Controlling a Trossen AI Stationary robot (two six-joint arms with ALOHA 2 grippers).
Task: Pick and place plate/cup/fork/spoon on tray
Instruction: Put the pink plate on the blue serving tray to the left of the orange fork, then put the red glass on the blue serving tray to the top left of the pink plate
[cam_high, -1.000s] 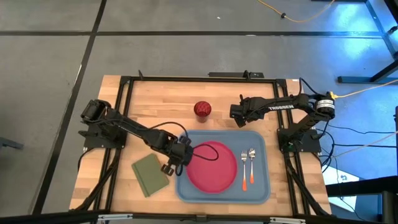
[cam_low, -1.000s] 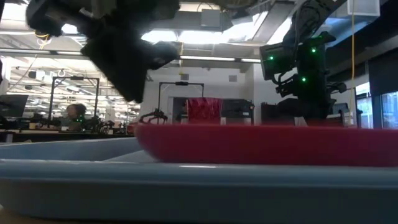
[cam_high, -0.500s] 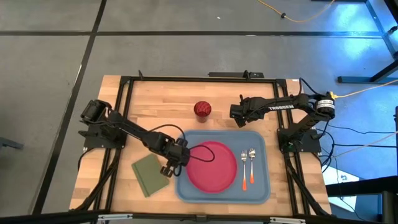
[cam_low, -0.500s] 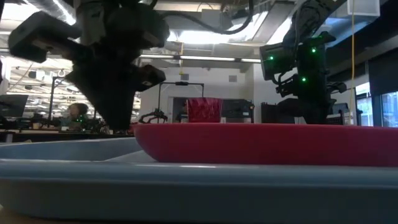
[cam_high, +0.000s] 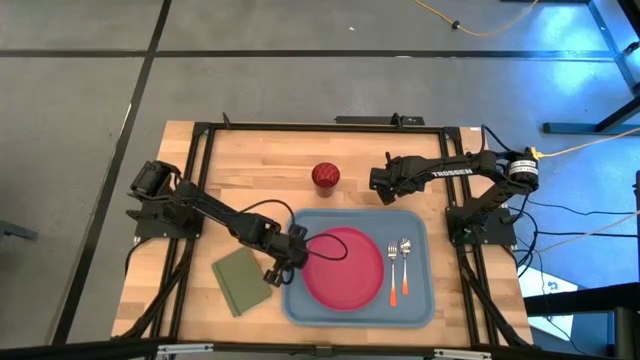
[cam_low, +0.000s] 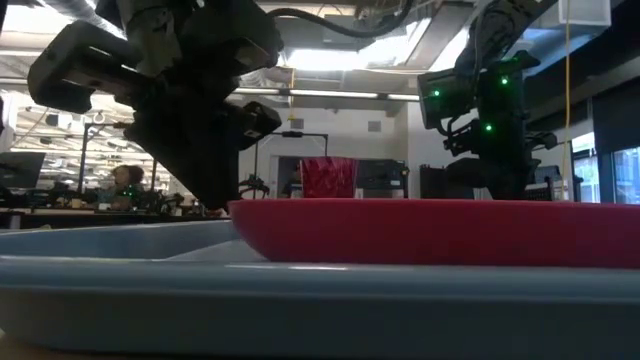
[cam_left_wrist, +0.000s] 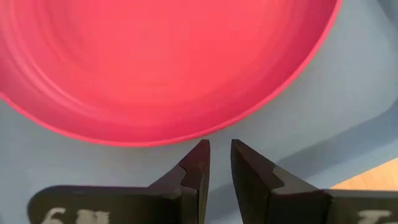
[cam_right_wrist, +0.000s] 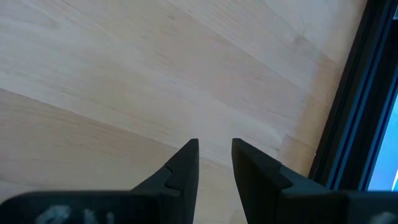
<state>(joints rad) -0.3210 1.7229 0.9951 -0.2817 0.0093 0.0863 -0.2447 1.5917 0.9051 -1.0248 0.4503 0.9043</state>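
The magenta-pink plate (cam_high: 343, 268) lies flat in the light-blue tray (cam_high: 420, 305), left of its middle. The fork (cam_high: 393, 268) and the spoon (cam_high: 406, 258) lie side by side in the tray's right part, orange handle ends toward the near edge. The dark-red cup (cam_high: 325, 176) stands on the wooden table beyond the tray. My left gripper (cam_high: 298, 252) is part open and low in the tray at the plate's left rim (cam_left_wrist: 205, 132). My right gripper (cam_high: 376, 180) is part open and empty above the table, right of the cup. My left gripper has its fingertips (cam_left_wrist: 200, 149) against the outer edge of the plate's left rim (cam_left_wrist: 214, 132). It comes slanting down from the table's left. The plate lies flat on the tray floor (cam_left_wrist: 348, 93).
An olive-green square (cam_high: 241, 280) lies on the table left of the tray, under my left arm. A black frame (cam_high: 300, 126) runs around the table. In the low view the cup (cam_low: 328, 178) shows behind the plate (cam_low: 430, 230), with a room beyond.
My left gripper has come down at the plate's left rim. The plate has slid a little toward the right on the tray, staying flat.
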